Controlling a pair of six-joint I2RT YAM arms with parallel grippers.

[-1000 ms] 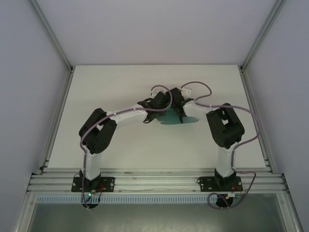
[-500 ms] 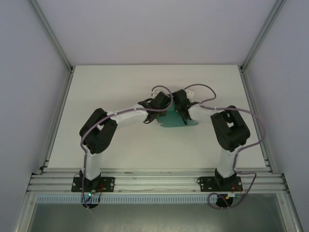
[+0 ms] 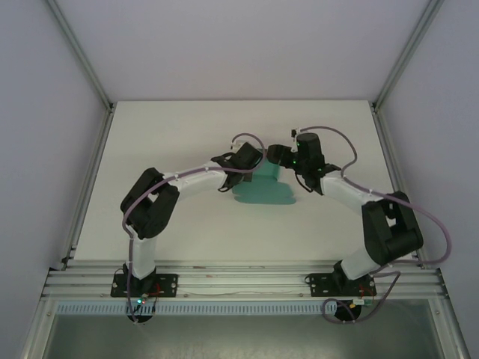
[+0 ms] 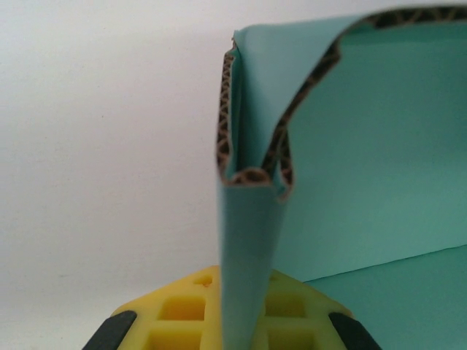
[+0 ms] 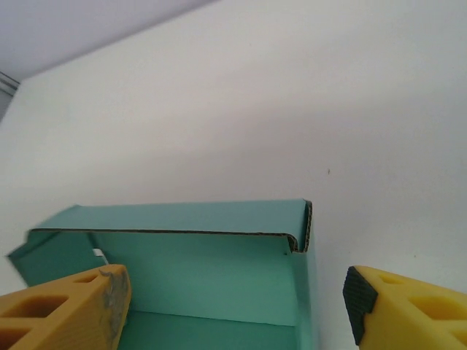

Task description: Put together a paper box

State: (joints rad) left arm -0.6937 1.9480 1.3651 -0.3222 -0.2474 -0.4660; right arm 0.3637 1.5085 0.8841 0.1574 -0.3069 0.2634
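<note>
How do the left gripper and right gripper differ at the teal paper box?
The left gripper is shut on a folded wall of the paper box; the right gripper is open, gripping nothing. The left gripper meets the box from the left, the right gripper from the right. Both have yellow fingers.

soft even light, blurry close-ups

Paper box (image 3: 263, 191): teal-green corrugated card, partly erected. It lies mid-way across the white table (image 3: 187, 224), toward the far half. The floor panel lies flat, its near edge scalloped. The back wall stands upright (brown fluting shows along cut edges). The right corner is folded, with the side wall raised. One narrow flap is doubled over on itself and stands vertical.
</note>
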